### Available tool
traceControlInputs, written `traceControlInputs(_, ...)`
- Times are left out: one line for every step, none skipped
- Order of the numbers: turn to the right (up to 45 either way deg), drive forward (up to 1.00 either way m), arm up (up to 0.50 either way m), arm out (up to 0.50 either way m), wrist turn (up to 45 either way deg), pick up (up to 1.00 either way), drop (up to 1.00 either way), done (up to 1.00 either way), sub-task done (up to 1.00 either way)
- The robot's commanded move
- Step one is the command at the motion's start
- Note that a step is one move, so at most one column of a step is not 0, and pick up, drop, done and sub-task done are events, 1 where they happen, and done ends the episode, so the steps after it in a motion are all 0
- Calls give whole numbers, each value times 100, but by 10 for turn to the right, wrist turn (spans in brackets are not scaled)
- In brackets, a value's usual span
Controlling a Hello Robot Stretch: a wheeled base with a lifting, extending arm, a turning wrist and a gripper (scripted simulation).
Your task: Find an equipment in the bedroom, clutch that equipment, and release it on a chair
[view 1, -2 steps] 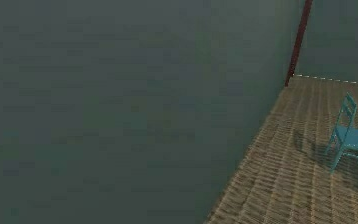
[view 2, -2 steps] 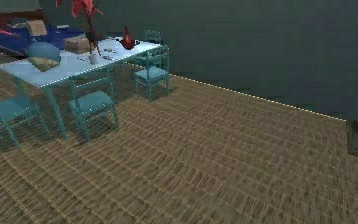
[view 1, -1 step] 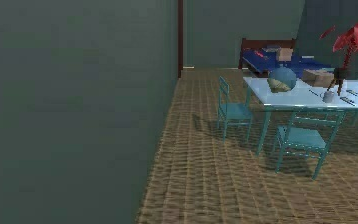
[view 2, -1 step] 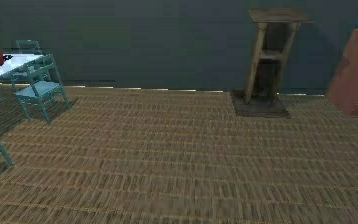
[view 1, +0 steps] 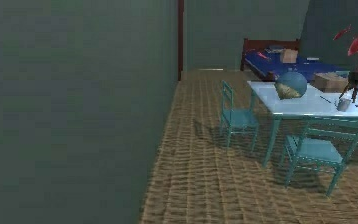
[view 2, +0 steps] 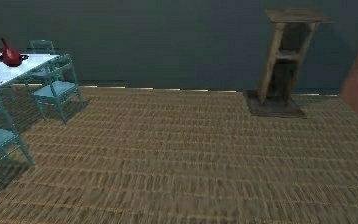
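Woven tan carpet point(view 1: 217, 170) covers the floor, running along a dark grey-green wall point(view 1: 77, 100) that takes up the forward view's left half. To the right stands a white-topped table with teal legs point(view 1: 307, 108), with 2 teal wooden chairs drawn up to it, 1 on its near left side point(view 1: 237, 115) and 1 at its front point(view 1: 317, 150), placed as seats for a meal.

On the tabletop rest a round blue-and-tan ball-like thing point(view 1: 291, 86), a brown box point(view 1: 330, 81), a small mug-shaped thing point(view 1: 344, 102) and a red ornament point(view 1: 357, 45). The ball-like thing and the box sit close to the back edge.

Farther back, a bed with a dark red frame and blue cover point(view 1: 267, 68) marks the bedroom part, with a small tan thing point(view 1: 290, 55) lying on it.

No shape here can be named the equipment with any certainty. My judgement is that it lies on or near the bed, so the search is at an early stage and the base must drive forward past the table.

In the arm side view, a brown wooden stand point(view 2: 287, 60) is set against the far wall, out of the walking path. The gripper's state cannot be told from these pictures.
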Motion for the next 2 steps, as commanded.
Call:
traceControlInputs(30,0,0,0,0,0,0,0,0)
traceControlInputs(0,100,0,0,0,0,0,0,0)
